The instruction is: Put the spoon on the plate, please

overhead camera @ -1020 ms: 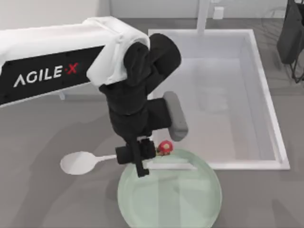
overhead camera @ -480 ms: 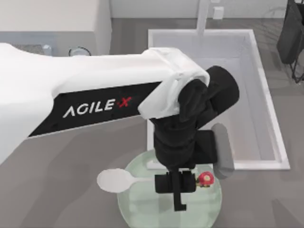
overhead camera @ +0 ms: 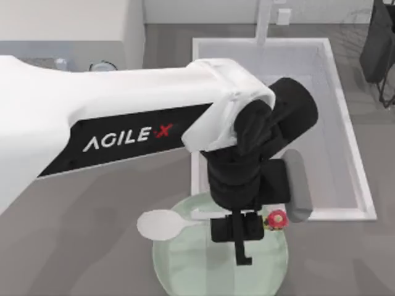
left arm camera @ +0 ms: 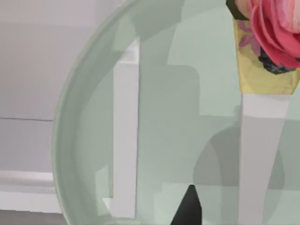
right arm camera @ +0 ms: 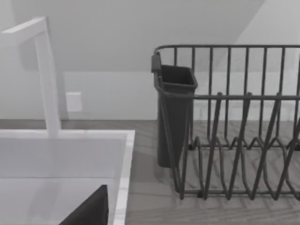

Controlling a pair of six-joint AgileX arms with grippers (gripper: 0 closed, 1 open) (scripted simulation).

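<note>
On the grey table [overhead camera: 74,246], a white sink [overhead camera: 345,213].

white left arm [overhead camera: 92,117], agilex lettering, red x, black wrist.

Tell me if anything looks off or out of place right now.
Only the spoon: the left hand holds its handle above the plate, but the white bowl end sticks out past the plate's left rim, over the table. Nothing looks spilled or damaged.
</note>
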